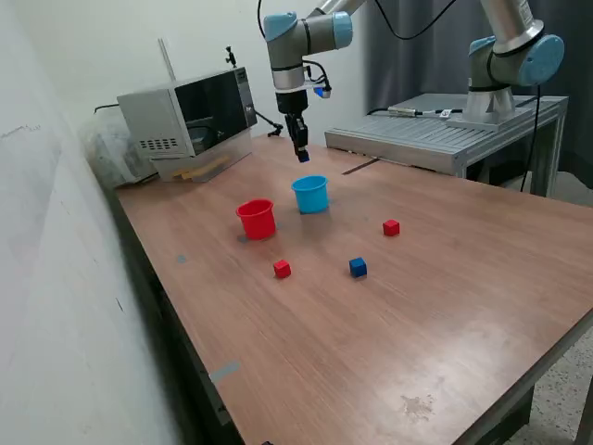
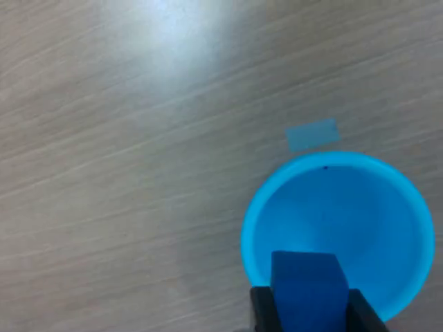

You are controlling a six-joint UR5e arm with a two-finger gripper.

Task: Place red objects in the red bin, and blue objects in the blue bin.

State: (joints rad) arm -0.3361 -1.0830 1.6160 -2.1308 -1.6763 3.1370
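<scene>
Three small cubes lie loose on your wooden surface [image 1: 445,306]: a red cube [image 1: 282,269] in front of the red cup [image 1: 257,220], a second red cube [image 1: 391,227] well off toward the exterior view's right, and a dark blue cube [image 1: 358,267] between the two, nearer the camera. You have the red cup and the light blue cup [image 1: 311,194] standing upright just beside each other, apart, with the blue one toward the exterior view's right. Your hand [image 1: 301,154] hangs above the light blue cup, fingers pointing down. In the wrist view you can see its two dark fingers [image 2: 261,312] clamped on the other dark blue cube [image 2: 307,290], which sits over the open mouth of the cup. A pale strip of tape [image 2: 312,133] is stuck to the surface just beside the cup's rim.
</scene>
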